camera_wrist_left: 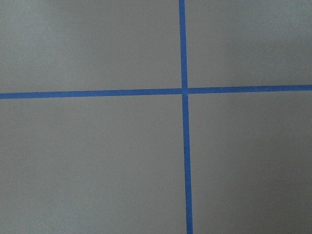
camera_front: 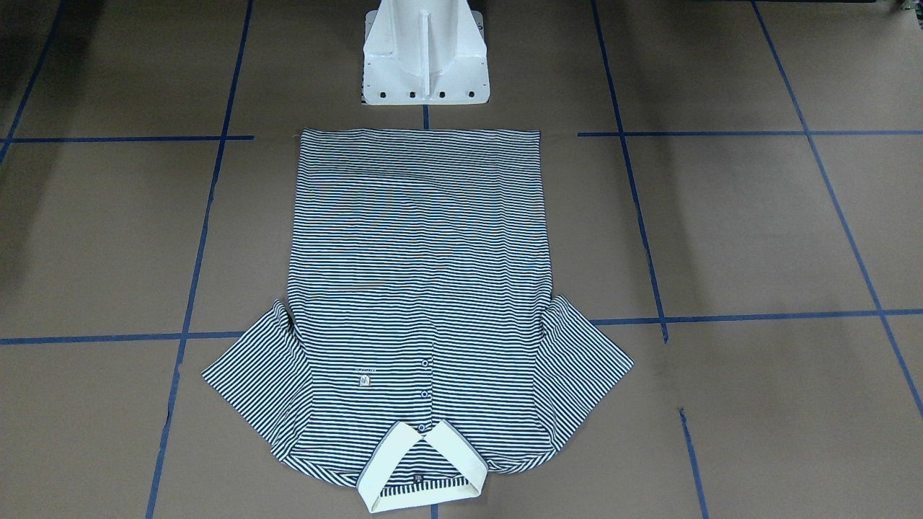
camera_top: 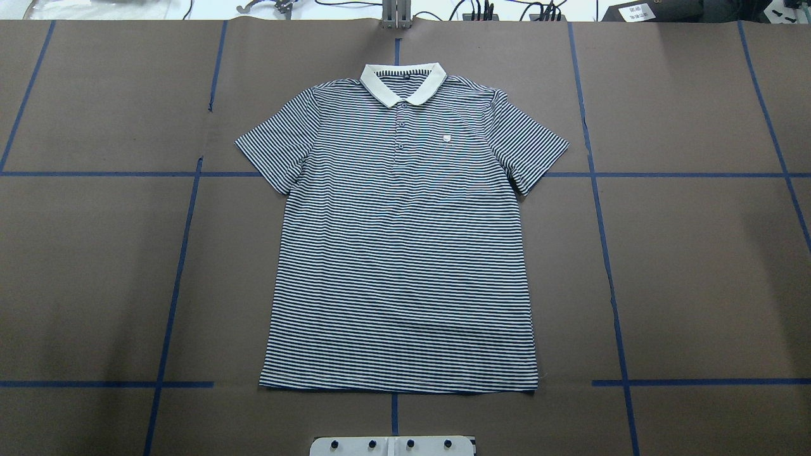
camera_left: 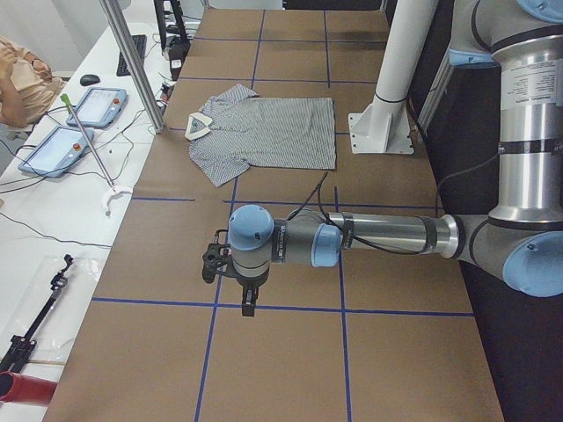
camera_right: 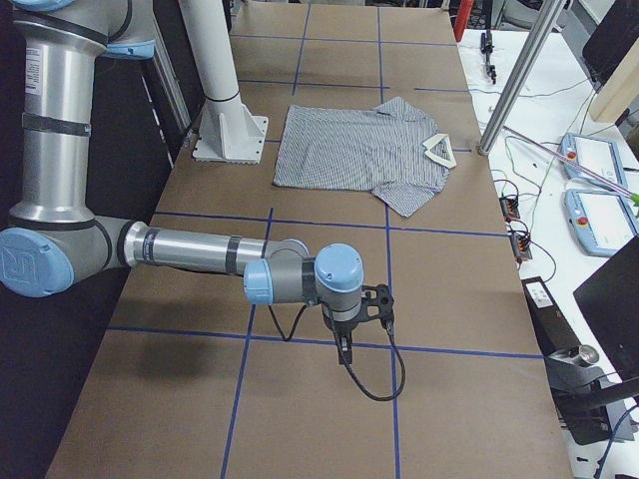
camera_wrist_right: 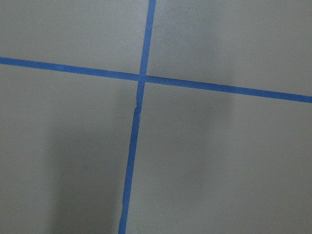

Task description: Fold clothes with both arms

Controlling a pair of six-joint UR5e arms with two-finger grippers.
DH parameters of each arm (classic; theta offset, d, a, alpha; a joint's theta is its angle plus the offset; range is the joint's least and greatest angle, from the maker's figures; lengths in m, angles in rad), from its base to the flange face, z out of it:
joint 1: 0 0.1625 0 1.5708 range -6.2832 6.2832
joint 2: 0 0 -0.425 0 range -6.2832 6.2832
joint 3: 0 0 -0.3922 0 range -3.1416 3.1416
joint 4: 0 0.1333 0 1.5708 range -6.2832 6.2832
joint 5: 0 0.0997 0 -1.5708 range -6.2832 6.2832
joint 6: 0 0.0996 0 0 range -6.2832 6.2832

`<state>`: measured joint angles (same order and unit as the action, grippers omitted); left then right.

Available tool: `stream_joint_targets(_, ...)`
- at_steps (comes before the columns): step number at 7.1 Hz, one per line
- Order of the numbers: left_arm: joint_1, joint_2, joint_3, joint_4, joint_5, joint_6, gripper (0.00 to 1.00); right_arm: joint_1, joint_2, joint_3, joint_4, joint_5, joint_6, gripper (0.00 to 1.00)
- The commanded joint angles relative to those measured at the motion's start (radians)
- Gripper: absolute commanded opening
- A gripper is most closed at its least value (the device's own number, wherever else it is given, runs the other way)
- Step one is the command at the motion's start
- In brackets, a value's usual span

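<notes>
Collar (camera_front: 389, 461) points away from pedestal (camera_front: 424, 54), hem (camera_front: 422, 134) toward it; polo shirt (camera_front: 422, 252) flat

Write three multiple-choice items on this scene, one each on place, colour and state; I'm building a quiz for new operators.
1. On the polo shirt, where is the collar? A. next to the white pedestal base B. at the end far from it C. tucked underneath
2. What colour is the tape grid on the table? A. red B. yellow C. blue
3. How does the shirt lie? A. flat, unfolded B. folded in half C. bunched up
Key: 1 B, the hem faces the base; 2 C, blue lines cross it; 3 A, no fold shows.
</notes>
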<state>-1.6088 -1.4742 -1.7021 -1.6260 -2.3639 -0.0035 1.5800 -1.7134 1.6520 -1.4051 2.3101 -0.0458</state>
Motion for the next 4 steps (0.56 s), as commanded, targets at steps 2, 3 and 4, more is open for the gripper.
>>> stream_joint_targets(2, 0.0, 0.0, -0.004, -0.003, -0.008, 0.005, 1.0, 0.0, 0.0, 0.002, 0.002, 0.003, -0.002, 1.0)
stream_joint_targets(3, 0.003, -0.002, -0.017, -0.005, -0.008, 0.005, 1.0, 0.0, 0.001, 0.005, 0.0, 0.003, -0.009, 1.0)
stream_joint_targets(4, 0.007, -0.002, -0.013, -0.038, 0.0, 0.019, 1.0, -0.008, 0.014, 0.008, -0.002, 0.006, -0.005, 1.0)
